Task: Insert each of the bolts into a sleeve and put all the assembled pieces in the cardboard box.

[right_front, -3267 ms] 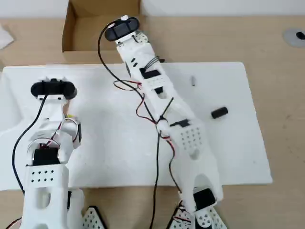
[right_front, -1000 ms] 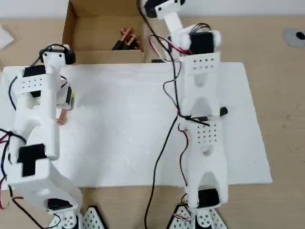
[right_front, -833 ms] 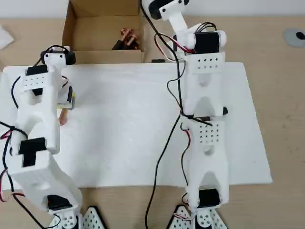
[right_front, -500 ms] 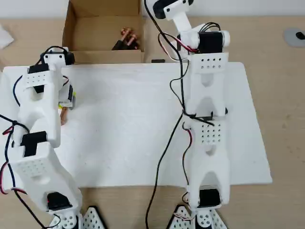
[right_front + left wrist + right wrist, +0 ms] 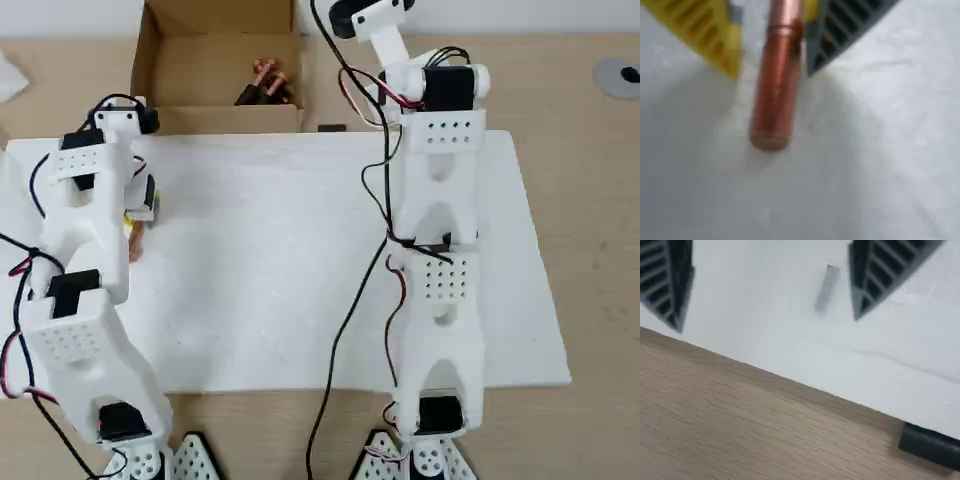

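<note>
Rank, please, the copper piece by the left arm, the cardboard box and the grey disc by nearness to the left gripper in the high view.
1. Copper piece, at the left gripper.
2. Cardboard box, farther back.
3. Grey disc, far right.

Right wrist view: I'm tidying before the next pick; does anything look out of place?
A dark elongated piece lies on the bare wooden table, just off the white mat's edge, while the small grey bolt lies on the mat. It looks stray.
</note>
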Robot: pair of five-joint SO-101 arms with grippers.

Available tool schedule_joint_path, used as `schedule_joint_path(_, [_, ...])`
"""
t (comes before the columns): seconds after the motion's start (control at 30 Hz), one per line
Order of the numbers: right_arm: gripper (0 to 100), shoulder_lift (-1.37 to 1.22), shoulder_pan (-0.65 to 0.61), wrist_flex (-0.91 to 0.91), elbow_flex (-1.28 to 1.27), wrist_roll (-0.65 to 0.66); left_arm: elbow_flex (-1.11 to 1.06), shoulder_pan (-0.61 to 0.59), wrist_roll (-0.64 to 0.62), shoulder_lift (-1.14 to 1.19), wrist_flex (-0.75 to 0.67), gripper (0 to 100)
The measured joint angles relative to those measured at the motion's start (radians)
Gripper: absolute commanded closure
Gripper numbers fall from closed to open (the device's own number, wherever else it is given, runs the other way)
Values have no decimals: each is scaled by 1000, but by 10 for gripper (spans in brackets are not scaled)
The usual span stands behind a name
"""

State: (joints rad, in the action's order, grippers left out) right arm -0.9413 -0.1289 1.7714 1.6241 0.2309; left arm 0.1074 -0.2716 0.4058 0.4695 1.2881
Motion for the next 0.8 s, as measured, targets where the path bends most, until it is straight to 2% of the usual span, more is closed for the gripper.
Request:
schedule_joint_path(0.27, [748,0,0,0,0,0,11,0,2,8,112,933])
schedule_joint_path(0.57, [748,0,0,0,0,0,11,-28,-2,8,130,937])
schedule_joint_path(0.63, [748,0,0,0,0,0,11,-28,-2,8,130,988])
schedule_joint_path(0.8, [748,0,0,0,0,0,8,-28,-2,8,133,990])
